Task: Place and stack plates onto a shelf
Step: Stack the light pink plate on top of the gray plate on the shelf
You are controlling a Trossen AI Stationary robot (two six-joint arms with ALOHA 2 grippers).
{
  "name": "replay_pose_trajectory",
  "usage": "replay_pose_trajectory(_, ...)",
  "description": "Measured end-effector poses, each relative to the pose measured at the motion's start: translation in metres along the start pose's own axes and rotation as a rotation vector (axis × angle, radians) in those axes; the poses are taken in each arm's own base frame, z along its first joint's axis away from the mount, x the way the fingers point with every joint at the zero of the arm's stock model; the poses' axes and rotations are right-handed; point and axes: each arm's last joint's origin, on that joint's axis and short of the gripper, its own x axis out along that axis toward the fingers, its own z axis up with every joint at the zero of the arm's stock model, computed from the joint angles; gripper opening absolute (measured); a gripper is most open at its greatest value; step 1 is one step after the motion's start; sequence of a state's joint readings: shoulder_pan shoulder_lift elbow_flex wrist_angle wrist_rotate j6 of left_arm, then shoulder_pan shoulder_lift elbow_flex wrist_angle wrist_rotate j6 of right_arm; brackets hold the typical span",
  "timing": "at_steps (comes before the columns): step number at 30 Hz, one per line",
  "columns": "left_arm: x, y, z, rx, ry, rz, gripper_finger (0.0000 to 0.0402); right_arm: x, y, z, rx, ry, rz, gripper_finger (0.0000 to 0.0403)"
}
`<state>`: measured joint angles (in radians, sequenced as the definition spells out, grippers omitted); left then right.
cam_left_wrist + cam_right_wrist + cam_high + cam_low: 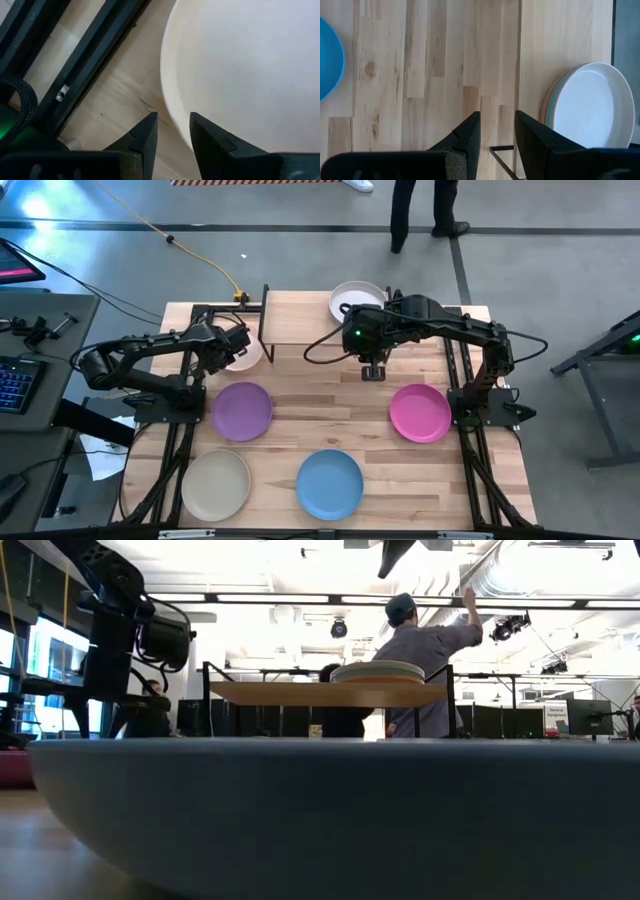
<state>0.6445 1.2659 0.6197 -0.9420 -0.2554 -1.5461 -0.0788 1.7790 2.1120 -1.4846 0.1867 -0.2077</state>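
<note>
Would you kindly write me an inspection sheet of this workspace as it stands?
Surface: light wood table, mostly bare between plates.
Job's things: shelf at the far edge, with a plate stack at its right end, pale plate on top; pale pink plate by the shelf's left end; purple plate, magenta plate, blue plate and beige plate lie apart on the table.
Clutter: nothing seen.
Grippers: left gripper part open at the pale pink plate's rim, empty; right gripper part open high over the table, just in front of the shelf, empty.
Cables: yellow cable crosses the floor to the table.
Surroundings: person beyond the table; keyboard on a side desk.
</note>
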Motion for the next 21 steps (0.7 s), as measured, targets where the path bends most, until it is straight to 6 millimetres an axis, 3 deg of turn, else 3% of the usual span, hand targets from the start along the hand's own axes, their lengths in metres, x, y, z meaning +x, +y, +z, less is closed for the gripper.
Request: replay_pose_trajectory(21,0.019,0.006,-0.003,-0.037,0.035,-0.024,0.0101,0.000,0.000,0.000,-0.002,-0.004,-0.001,0.0100)
